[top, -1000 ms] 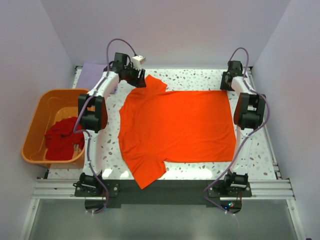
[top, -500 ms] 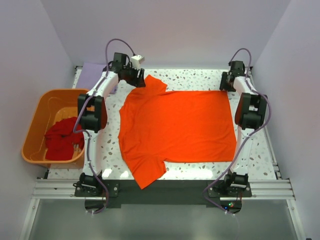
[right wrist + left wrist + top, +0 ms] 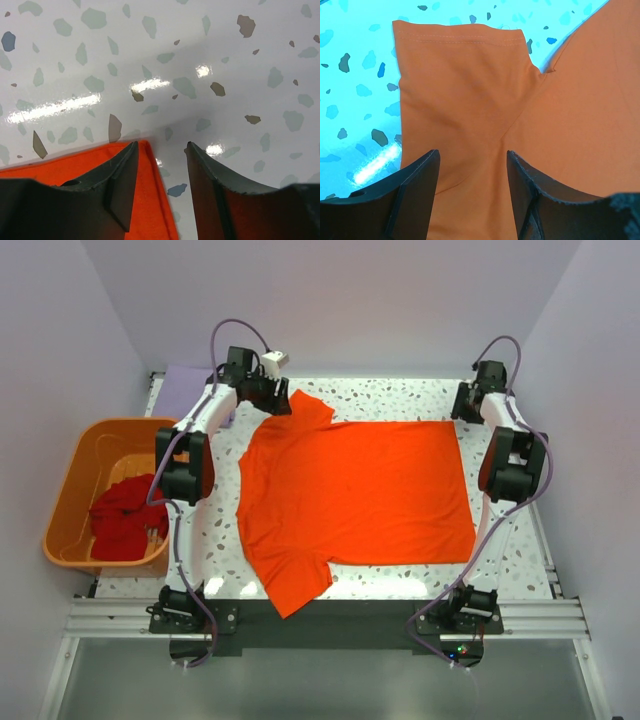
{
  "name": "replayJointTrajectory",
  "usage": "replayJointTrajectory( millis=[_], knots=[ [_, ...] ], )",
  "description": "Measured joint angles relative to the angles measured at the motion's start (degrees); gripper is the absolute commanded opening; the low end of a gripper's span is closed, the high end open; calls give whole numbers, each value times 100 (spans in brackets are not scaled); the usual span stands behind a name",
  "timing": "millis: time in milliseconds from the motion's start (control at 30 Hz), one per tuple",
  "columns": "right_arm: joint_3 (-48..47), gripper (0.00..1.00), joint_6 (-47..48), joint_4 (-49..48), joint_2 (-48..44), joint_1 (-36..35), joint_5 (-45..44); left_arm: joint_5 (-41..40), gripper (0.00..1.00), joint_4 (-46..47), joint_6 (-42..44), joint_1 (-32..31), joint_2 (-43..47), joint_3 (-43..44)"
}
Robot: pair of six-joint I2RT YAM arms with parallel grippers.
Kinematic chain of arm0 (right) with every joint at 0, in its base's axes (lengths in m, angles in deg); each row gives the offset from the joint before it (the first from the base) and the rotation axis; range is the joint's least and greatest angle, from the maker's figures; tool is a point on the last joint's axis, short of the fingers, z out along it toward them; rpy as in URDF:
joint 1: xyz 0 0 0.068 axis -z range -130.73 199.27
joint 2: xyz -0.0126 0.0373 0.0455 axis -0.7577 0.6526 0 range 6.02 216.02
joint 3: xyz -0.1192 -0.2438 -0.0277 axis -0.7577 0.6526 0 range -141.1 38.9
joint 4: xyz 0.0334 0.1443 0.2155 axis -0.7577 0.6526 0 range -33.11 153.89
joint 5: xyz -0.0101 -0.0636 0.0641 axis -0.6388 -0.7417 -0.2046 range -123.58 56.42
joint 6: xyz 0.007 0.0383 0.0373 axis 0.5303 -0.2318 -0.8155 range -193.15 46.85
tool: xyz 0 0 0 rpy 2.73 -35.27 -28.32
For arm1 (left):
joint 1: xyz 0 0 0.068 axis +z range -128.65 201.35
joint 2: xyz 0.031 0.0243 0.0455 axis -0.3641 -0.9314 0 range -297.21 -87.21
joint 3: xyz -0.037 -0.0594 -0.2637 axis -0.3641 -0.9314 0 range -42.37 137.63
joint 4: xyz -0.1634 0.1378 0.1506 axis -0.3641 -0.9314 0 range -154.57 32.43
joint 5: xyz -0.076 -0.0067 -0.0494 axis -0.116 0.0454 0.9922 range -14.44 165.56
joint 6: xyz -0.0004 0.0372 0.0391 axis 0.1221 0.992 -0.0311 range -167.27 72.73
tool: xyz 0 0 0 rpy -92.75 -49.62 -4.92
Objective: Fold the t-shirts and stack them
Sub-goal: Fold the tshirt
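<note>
On the table (image 3: 400,392): the orange shirt (image 3: 355,495) lay spread flat, collar end to the left, hem to the right, and its near sleeve reached over the front edge.
Change on the right: and the right arm (image 3: 512,462) had swung outward since a second before, toward the far right corner. It took the right claw (image 3: 161,147) off the shirt's far hem corner (image 3: 155,210).
Change on the left: none. The left arm (image 3: 185,465) sat exactly where it had been.
Change in the cloth: hardly any. The near hem corner lay a touch further right than before.
Right claw: parted about halfway and gripping nothing, with bare speckled tabletop showing between the fingers. One finger hung over the very tip of that hem corner, the other over the table just beside it.
Left claw (image 3: 472,157): spread moderately wide and released, poised over the far sleeve (image 3: 460,90). Orange cloth filled the gap between the fingers, unpinched.
Tub (image 3: 72,480): it stood on the table's left side with the red shirt (image 3: 125,515) crumpled inside.
Far left corner: the lavender shirt (image 3: 185,385) lay there, partly hidden behind the left arm.
</note>
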Motion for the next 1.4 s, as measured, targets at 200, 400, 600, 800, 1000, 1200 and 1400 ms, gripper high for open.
replayJointTrajectory(
  millis=[200,400,600,800,1000,1200,1400],
  knots=[
    [0,44,28,105,2,-7,11,0,61,2,2,2,0,-2],
    [-11,43,98,192,26,-44,90,0,61,2,2,2,0,-2],
    [-118,44,175,293,149,-120,114,-2,61,2,2,2,0,-2],
    [-299,35,282,356,319,-192,96,-35,61,2,2,2,-11,-2],
    [-321,4,378,411,328,-214,151,-223,63,2,-44,9,-251,166],
    [-321,0,431,413,328,-216,282,-496,65,92,-42,28,-706,533],
    [-321,0,435,413,328,-216,299,-562,65,400,-44,39,-997,573]
  ],
)
